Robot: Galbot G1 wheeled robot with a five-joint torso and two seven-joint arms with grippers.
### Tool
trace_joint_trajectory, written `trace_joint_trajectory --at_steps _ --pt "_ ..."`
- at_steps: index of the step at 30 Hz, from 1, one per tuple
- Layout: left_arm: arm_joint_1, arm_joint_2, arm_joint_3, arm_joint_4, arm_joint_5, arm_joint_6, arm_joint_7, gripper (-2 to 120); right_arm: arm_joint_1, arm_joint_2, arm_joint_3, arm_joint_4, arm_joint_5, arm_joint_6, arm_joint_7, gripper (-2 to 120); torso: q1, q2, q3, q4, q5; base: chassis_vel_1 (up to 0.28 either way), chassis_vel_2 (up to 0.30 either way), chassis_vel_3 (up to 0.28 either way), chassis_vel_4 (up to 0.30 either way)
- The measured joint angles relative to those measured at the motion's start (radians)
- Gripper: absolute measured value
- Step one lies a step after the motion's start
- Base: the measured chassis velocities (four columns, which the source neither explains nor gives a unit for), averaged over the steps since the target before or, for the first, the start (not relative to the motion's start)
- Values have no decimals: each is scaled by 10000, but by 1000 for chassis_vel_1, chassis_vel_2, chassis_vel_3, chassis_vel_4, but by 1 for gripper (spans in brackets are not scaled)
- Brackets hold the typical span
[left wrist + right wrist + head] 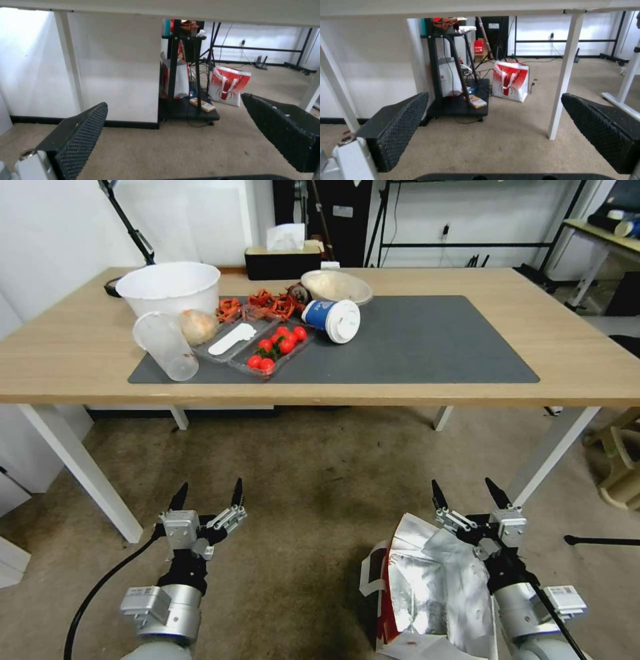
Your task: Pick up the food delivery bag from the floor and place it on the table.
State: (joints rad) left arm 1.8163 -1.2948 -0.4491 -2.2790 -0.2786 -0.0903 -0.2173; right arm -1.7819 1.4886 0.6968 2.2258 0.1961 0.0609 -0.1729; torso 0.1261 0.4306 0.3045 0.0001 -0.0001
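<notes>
The food delivery bag (420,587) stands on the floor (313,493) at the lower right of the head view, white and red, its top open and showing crinkly silver foil. My right gripper (463,488) is open over the bag's far edge, nothing between its fingers, and the right wrist covers part of the bag. My left gripper (210,490) is open and empty over bare floor to the bag's left. The light-wood table (567,347) with a dark grey mat (427,340) lies just ahead. From the wrist views, both grippers (174,101) (495,96) look under the tabletop.
The mat's left half holds a clear cup (167,347), a tomato tray (273,347) and a tipped blue cup (331,319). White table legs (80,467) (553,453) flank the floor ahead. A second red-and-white bag (510,81) and a black rack (453,72) stand beyond the table.
</notes>
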Motion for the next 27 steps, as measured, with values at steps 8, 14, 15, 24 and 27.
trace_joint_trajectory --at_steps 8,14,15,24,27 --pt "-19 -56 55 127 16 1 -15 100 -8 -48 13 -39 -20 -133 43 100 -101 -289 -184 -1 0 0 0 0 0" --pt "-64 -51 93 216 14 -21 -18 100 -90 -19 104 -2 -30 -128 44 100 -196 -549 -348 -1 0 0 0 0 0" --pt "-63 -49 94 222 12 -31 -18 100 -91 -20 116 0 -31 -128 44 100 -215 -600 -381 -1 1 0 0 0 0" --pt "-46 15 63 254 -9 -70 -56 100 -55 -27 96 -15 -84 -116 43 100 -306 -913 -606 0 1 0 0 0 0" --pt "-46 4 40 253 -25 -93 -55 100 -56 -14 70 -26 -120 -99 39 100 -354 -1066 -712 0 1 0 0 0 0"
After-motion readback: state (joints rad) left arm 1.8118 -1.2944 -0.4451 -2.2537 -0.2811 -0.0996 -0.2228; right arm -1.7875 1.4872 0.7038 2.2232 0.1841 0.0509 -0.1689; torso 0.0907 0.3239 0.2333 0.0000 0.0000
